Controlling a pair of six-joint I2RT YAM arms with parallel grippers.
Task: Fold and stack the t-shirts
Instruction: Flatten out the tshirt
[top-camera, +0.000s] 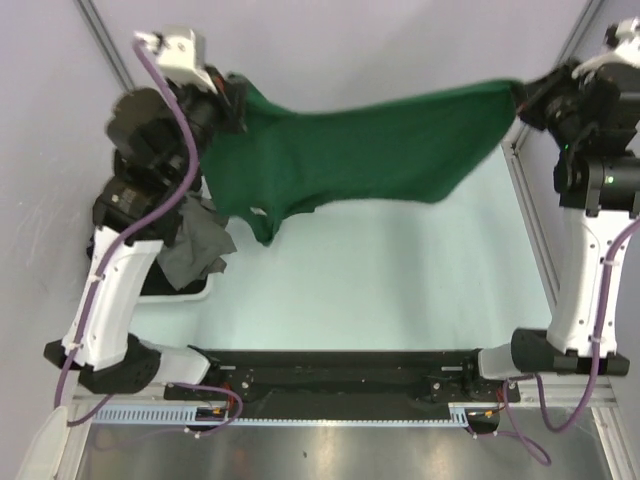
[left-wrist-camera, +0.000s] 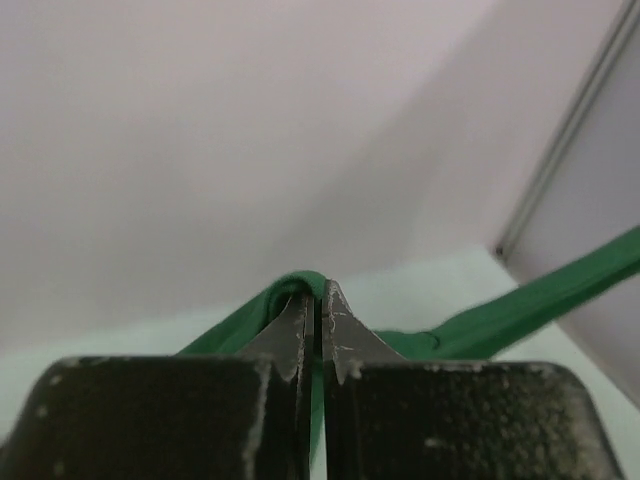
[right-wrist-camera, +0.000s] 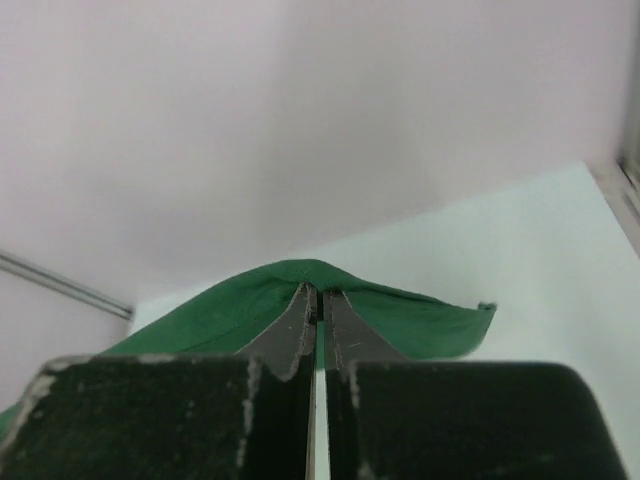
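- The green t-shirt is hanging in the air over the far half of the table. It is stretched sideways between the two grippers, and in the overhead view it is not resting on the table top.
- The left gripper is holding one end of the shirt above the table's far left corner. Its jaws are pressed together on a thin fold of green cloth. The cloth is bulging up in a small loop just past the tips and trailing off to the right as a narrow band.
- The right gripper is holding the other end above the table's far right edge. Its jaws are also pinching a ridge of green cloth at the very tips, and the fabric is sloping away from them on both sides.
- Between the two grips the shirt's upper edge is running nearly straight, while the body is sagging toward the table. It is drooping lowest over the table's left side, where a bunched part with a small white label is dangling.
- A crumpled heap of dark grey t-shirts is lying at the table's left edge, partly on top of a white container. The heap is sitting just beside the lowest green fold, and I cannot tell whether the two are touching.
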